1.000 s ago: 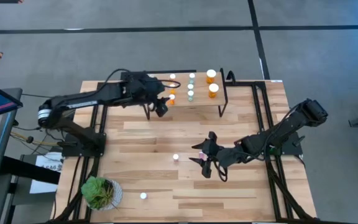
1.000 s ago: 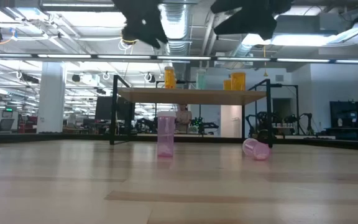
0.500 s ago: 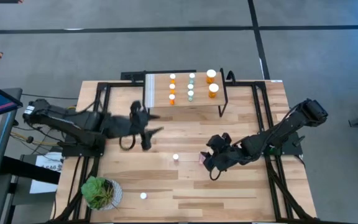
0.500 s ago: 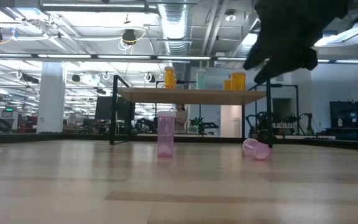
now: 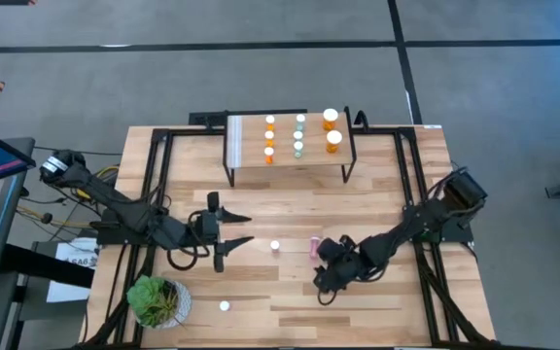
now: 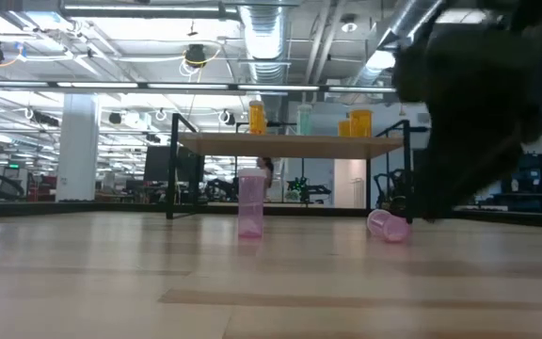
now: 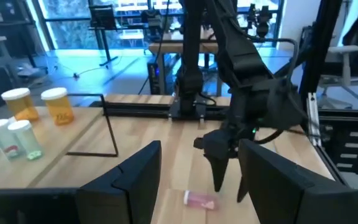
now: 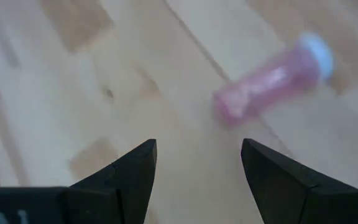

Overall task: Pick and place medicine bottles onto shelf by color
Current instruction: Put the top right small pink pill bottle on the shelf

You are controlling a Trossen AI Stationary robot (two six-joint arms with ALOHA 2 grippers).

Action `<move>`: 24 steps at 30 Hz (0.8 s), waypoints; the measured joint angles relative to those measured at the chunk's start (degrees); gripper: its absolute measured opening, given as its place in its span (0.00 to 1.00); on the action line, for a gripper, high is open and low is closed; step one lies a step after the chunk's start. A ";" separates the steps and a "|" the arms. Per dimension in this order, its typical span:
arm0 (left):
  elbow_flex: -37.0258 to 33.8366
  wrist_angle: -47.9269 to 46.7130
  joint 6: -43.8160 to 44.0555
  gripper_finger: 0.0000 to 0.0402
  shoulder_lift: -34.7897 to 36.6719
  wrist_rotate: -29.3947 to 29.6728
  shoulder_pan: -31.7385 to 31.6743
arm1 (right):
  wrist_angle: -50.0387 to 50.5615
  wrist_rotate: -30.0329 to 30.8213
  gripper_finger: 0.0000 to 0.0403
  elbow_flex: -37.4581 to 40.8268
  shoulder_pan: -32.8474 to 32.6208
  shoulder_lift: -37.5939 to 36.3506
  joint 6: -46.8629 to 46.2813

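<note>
Pink and toppled, the bottle (image 5: 314, 246) lies on the counter (image 5: 387, 194), ahead of the right gripper (image 5: 323, 286), whose spread, empty fingers (image 8: 129, 177) probably sit nearer than the left gripper (image 5: 229, 231), also spread; its long axis slants across them.

the table (image 5: 377, 204) is pale wood planks with a smooth, slightly glossy finish. the shelf (image 5: 290, 160) has a light wood top on thin black metal legs. the fallen pink bottle (image 8: 271, 79) looks like translucent plastic, white-capped.
</note>
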State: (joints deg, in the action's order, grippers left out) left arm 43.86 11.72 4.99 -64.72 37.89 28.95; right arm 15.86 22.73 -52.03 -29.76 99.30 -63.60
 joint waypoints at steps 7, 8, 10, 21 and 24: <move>-0.05 -0.76 0.34 0.50 -0.10 0.26 -0.05 | 0.33 -1.57 0.65 -0.31 2.37 1.99 -5.77; -0.07 -0.87 0.41 0.50 -0.14 0.09 -0.04 | 0.27 -1.54 0.65 -0.31 2.75 2.02 -6.40; -0.07 -0.71 0.46 0.50 -0.12 -0.48 -0.05 | 0.54 -1.34 0.65 -0.31 3.46 1.86 -7.80; -0.07 -0.76 0.79 0.50 -0.12 -0.81 -0.05 | -0.57 -0.43 0.65 -0.31 8.12 1.95 -9.95; -0.07 -0.76 0.81 0.50 -0.12 -0.81 -0.05 | 0.18 -0.42 0.64 -0.31 9.10 2.04 -10.05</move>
State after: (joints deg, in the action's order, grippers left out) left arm 43.79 10.96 5.80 -64.84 37.07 28.91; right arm 16.04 22.31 -52.34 -20.66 101.34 -73.65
